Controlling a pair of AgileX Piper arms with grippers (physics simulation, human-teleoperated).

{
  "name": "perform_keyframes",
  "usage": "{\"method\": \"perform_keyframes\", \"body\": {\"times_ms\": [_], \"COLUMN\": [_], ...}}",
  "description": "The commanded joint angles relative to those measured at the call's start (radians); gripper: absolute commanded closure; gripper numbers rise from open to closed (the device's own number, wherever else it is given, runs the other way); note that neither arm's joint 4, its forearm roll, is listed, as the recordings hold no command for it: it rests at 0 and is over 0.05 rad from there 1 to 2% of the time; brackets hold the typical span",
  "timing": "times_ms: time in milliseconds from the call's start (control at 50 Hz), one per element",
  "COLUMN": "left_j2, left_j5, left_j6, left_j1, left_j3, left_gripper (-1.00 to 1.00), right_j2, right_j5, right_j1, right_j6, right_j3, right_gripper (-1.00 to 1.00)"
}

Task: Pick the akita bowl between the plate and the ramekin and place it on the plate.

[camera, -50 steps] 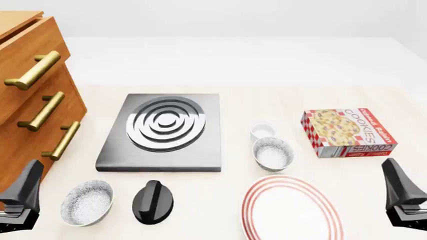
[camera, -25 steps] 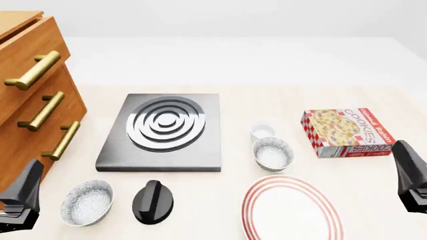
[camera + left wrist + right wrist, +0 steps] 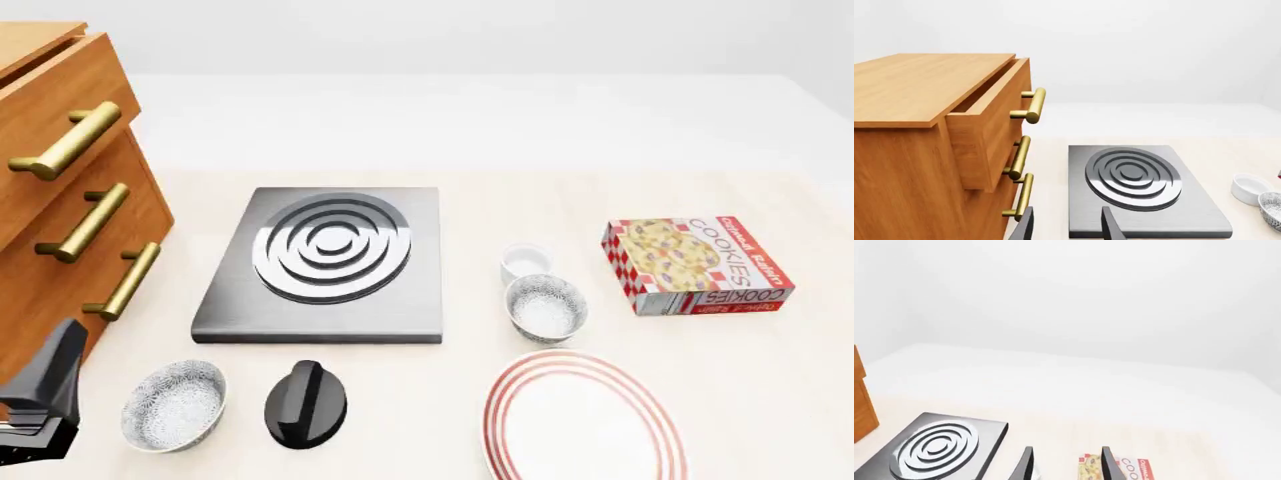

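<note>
The akita bowl (image 3: pixel 546 307) sat on the table (image 3: pixel 747 350) between the ramekin (image 3: pixel 526 263), just behind it, and the plate (image 3: pixel 583 418), just in front of it, touching neither gripper and lying well apart from both. In the front view the left gripper (image 3: pixel 40 400) hung at the near left edge beside the wooden drawer unit (image 3: pixel 60 200), far to the left of that bowl; the right gripper did not appear in that view at all. The left wrist view showed the left gripper's two dark fingers (image 3: pixel 1111 227) spread apart with nothing between them, pointing toward the stove burner plate (image 3: pixel 1134 187), with the ramekin and a sliver of the akita bowl at that picture's far edge. The right wrist view showed the right gripper (image 3: pixel 1064 465) likewise parted and empty, raised high, with the cookie box (image 3: pixel 1114 470) seen beyond its fingers. A second speckled bowl (image 3: pixel 174 405) rested near the left gripper, next to a black knob (image 3: pixel 306 402), both apart from the plate
</note>
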Motion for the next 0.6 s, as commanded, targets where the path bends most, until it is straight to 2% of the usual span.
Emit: {"method": "perform_keyframes", "body": {"times_ms": [20,140,240,440,600], "left_j2": [0.000,0.000,0.000,0.000,0.000], "left_j5": [0.000,0.000,0.000,0.000,0.000], "left_j6": [0.000,0.000,0.000,0.000,0.000], "left_j1": [0.000,0.000,0.000,0.000,0.000], "left_j3": [0.000,0.000,0.000,0.000,0.000], "left_gripper": [-1.00,-1.00,-1.00,-1.00,-1.00], "right_j2": [0.154,0.255,0.315,0.449,0.527], "right_j5": [0.133,0.190,0.211,0.265,0.381], "right_j1": [0.040,0.061,0.080,0.105,0.100], "right_j6": [-0.018,-0.023,-0.041,-0.037,-0.016], "right_j3": [-0.267,-0.384,-0.433,-0.521,-0.597], "right_gripper": [-1.00,-1.00,-1.00,-1.00,-1.00]}}
